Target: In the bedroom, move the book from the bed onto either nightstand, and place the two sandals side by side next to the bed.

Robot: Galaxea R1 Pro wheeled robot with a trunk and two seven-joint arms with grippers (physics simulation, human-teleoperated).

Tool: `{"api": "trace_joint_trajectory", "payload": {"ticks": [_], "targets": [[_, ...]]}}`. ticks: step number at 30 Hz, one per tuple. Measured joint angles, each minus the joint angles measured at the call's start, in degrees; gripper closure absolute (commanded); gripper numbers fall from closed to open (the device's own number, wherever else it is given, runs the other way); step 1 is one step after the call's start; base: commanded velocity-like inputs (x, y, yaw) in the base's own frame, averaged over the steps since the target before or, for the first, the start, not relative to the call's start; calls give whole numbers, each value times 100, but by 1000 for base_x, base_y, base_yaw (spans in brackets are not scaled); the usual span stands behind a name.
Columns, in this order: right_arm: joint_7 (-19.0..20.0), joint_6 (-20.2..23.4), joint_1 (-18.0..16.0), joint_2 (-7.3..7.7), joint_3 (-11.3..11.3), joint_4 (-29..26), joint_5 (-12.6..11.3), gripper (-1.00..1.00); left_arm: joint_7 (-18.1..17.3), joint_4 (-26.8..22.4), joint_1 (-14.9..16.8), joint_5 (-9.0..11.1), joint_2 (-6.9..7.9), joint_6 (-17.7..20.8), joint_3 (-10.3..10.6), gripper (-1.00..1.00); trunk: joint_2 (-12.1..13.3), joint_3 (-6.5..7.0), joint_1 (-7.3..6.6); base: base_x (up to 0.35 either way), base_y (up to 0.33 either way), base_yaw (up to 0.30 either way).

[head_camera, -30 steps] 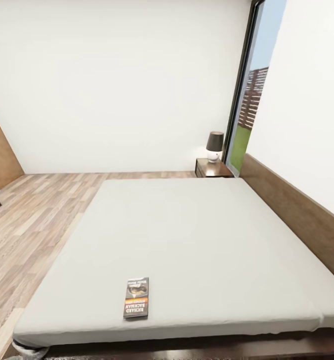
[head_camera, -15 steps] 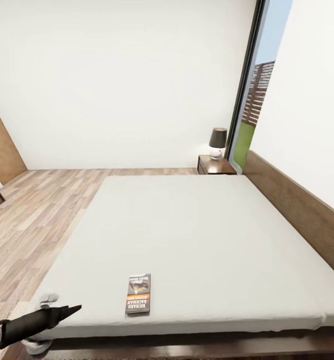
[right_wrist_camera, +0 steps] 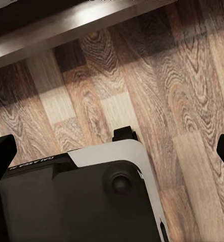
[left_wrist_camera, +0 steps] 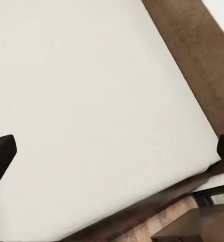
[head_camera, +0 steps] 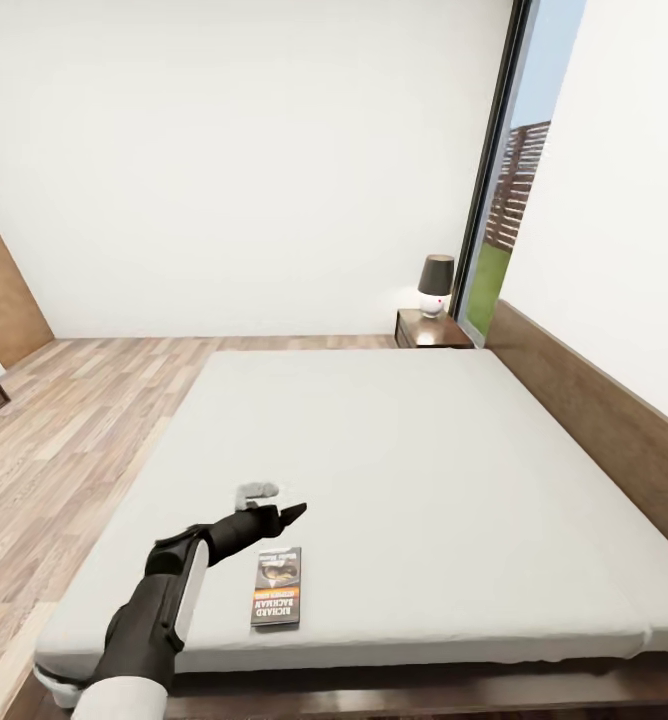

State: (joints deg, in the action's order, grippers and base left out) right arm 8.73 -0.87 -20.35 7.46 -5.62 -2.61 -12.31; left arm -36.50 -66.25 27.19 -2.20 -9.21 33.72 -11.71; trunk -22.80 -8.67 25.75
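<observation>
The pale grey-white mattress [head_camera: 394, 470] filling the middle of the head view looks like smooth matt cloth. The dark brown bed frame [head_camera: 424, 688] along the bottom edge is wood with a slight sheen, and the brown headboard [head_camera: 594, 420] at right is matt wood with faint grain. The thin grey-black paperback book [head_camera: 276, 586] at lower centre has a faintly glossy paper cover. The light-brown plank floor [head_camera: 64, 430] at left shows strong wood grain. The black left gripper [head_camera: 274, 518] looks matt plastic. The small dark nightstand [head_camera: 429, 330] at upper right has a glossy wood top.
</observation>
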Motion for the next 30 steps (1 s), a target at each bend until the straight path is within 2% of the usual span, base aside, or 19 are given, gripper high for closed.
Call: {"api": "trace_joint_trajectory", "payload": {"ticks": [4,7,10,14,15,18,24,28,30], "targets": [[0,0,1,0,0,0,0,-100,63,86,32,11,-47,-20,109,-100,0,0,0,0,0,0],[0,0,1,0,0,0,0,-100,184,266,42,33,-51,-180,145,-100,0,0,0,0,0,0],[2,0,1,0,0,0,0,-100,499,300,47,35,-50,-305,151,-100,1,-16,0,0,0,0],[0,0,1,0,0,0,0,-100,1461,457,52,40,-64,-345,151,-100,1,-48,1,0,0,0],[0,0,1,0,0,0,0,-100,1603,494,52,44,-67,-368,152,-100,1,-56,1,0,0,0],[0,0,1,0,0,4,0,-100,2183,772,57,60,-71,-620,158,-100,1,-83,1,0,0,0],[0,0,1,0,0,5,0,-100,2944,1487,186,91,-70,-1305,167,-100,1,-136,1,0,0,0],[0,0,1,0,0,6,0,-100,3370,1686,358,118,-71,-1472,161,-100,0,-171,1,0,0,0],[0,0,1,0,0,7,0,-100,3414,1703,376,136,-71,-1486,159,-100,0,-189,1,0,0,0]]}}
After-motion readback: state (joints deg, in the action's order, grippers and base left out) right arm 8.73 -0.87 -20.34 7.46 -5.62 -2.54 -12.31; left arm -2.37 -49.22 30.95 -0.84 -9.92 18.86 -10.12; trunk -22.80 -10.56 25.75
